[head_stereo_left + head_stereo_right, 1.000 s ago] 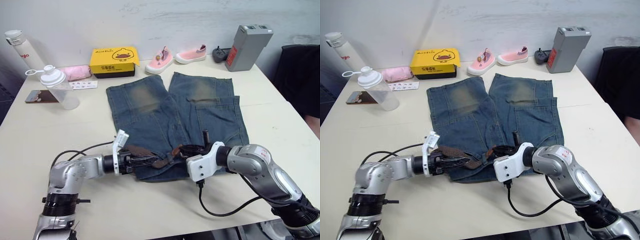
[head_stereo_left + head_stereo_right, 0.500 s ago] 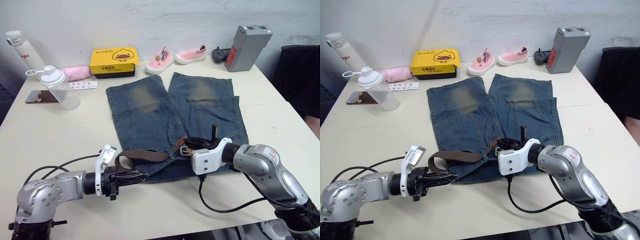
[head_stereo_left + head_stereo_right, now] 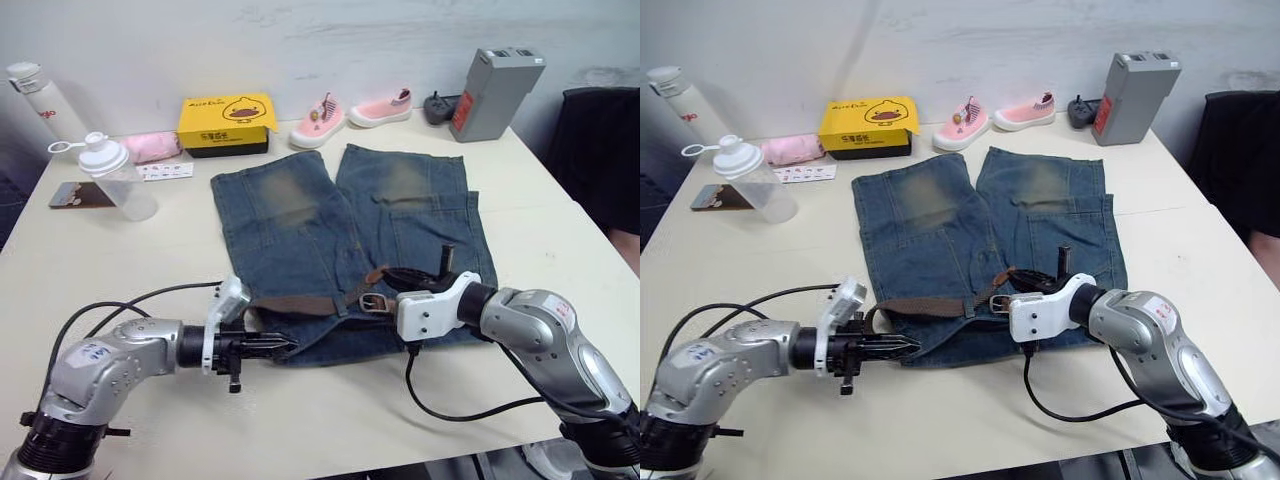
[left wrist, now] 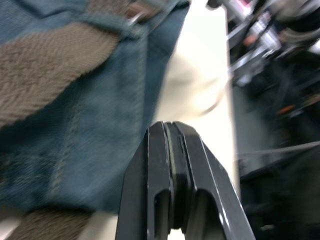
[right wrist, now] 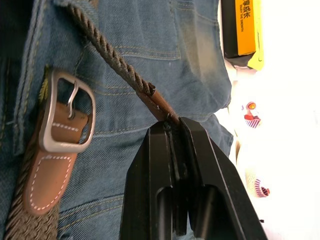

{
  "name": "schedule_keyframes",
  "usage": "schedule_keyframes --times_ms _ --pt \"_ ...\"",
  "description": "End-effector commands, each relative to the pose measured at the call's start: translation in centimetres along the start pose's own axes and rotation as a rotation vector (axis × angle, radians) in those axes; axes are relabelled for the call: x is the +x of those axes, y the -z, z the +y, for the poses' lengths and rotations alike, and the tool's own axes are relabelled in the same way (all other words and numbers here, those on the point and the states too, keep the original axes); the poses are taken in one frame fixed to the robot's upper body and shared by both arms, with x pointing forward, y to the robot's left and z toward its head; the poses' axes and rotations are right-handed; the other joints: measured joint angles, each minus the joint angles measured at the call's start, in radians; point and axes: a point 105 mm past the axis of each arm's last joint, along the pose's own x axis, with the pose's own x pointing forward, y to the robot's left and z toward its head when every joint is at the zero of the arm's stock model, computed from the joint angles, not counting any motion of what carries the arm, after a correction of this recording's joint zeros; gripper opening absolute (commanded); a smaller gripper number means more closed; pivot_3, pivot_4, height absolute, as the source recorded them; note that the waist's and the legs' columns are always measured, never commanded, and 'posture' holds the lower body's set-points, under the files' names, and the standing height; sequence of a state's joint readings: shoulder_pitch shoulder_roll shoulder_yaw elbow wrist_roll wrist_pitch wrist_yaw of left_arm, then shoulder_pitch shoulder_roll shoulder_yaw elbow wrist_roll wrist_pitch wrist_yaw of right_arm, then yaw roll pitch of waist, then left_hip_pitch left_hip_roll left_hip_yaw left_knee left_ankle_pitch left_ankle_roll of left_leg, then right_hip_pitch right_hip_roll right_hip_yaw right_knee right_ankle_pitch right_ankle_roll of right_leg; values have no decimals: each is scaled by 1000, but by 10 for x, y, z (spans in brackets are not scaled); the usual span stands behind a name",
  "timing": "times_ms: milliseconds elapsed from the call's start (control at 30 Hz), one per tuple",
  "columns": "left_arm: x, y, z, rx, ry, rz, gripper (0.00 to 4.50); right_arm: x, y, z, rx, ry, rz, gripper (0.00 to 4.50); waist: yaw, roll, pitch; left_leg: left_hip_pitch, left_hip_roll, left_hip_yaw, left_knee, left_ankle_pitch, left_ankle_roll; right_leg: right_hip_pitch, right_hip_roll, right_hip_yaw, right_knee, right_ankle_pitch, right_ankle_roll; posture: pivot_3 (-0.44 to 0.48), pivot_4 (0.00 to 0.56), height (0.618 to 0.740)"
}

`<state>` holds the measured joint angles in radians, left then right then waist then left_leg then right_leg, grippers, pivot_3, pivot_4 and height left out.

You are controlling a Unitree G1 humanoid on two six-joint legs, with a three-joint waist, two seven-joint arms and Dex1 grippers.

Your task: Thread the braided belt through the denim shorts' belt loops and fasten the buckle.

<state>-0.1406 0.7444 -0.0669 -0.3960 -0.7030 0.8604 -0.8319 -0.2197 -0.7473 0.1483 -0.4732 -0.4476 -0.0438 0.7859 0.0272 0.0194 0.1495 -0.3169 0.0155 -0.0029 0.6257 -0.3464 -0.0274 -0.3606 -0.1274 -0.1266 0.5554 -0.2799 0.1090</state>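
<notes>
The denim shorts (image 3: pixel 300 220) lie flat on the table, waistband toward me. Along that waistband runs the braided belt (image 3: pixel 300 304), brown and woven, its silver buckle (image 3: pixel 372 301) near the middle. My right gripper (image 5: pixel 170 125) is shut on the belt's leather tip, just beyond the buckle (image 5: pixel 67 112); it also shows in the head view (image 3: pixel 392 275). My left gripper (image 3: pixel 282 345) is shut and empty at the waistband's near edge, beside the belt's left stretch (image 4: pixel 45 70). A denim strip that looks like one of the belt loops (image 4: pixel 127 27) crosses the belt.
At the back stand a yellow box (image 3: pixel 228 122), two pink shoes (image 3: pixel 320 120), a grey device (image 3: pixel 494 92) and a pink pouch (image 3: pixel 152 146). A shaker bottle (image 3: pixel 118 175), a white bottle (image 3: pixel 35 95) and a phone (image 3: pixel 80 193) sit at the left. Cables trail from both wrists.
My left gripper let go of the belt, shut, drew back left, then returned to the waistband's edge. My right gripper carried the belt's tip to the right, shifting the buckle that way.
</notes>
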Motion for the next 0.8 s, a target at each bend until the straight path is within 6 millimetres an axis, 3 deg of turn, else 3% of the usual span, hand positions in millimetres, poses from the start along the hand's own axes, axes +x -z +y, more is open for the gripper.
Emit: schedule_keyframes --times_ms 33,100,200,433,500,600,700,800 --pt "13 31 14 133 -88 130 39 -11 -3 -15 -38 57 7 0 -2 0 0 0 0 1 0 0 1 0 0 1 0 0 0 0 150 739" --pt "16 52 13 188 -76 206 39 -15 -1 -19 -31 77 19 0 -1 0 0 -1 0 2 0 -1 1 0 0 2 1 0 0 0 150 739" --pt "20 66 16 206 -83 237 39 -26 6 -31 -25 128 52 0 2 4 -3 -1 0 1 0 -2 1 0 -1 1 1 0 0 0 150 739" --pt "22 69 17 188 -82 209 39 -74 35 -73 -11 283 146 0 5 7 -4 -2 -2 2 4 -4 6 2 -4 1 0 1 1 0 150 739" --pt "23 69 17 190 -74 202 39 -80 34 -78 -18 297 142 0 5 7 -4 -2 -2 2 4 -5 6 2 -3 1 0 1 1 0 150 739" --pt "26 61 17 192 -74 154 39 -69 20 -69 -10 259 74 0 4 7 -4 -2 -2 2 4 -5 6 2 -3 1 1 1 1 0 150 739" --pt "28 40 10 186 -21 59 39 -56 6 -60 1 227 17 0 4 7 -4 -2 -2 2 5 -4 6 2 -4 2 1 1 2 0 150 739" --pt "15 1 -7 184 87 -59 859 -44 -3 -50 -3 189 -14 0 2 7 -4 -2 -2 2 5 -4 6 2 -4 2 2 1 2 0 150 739"
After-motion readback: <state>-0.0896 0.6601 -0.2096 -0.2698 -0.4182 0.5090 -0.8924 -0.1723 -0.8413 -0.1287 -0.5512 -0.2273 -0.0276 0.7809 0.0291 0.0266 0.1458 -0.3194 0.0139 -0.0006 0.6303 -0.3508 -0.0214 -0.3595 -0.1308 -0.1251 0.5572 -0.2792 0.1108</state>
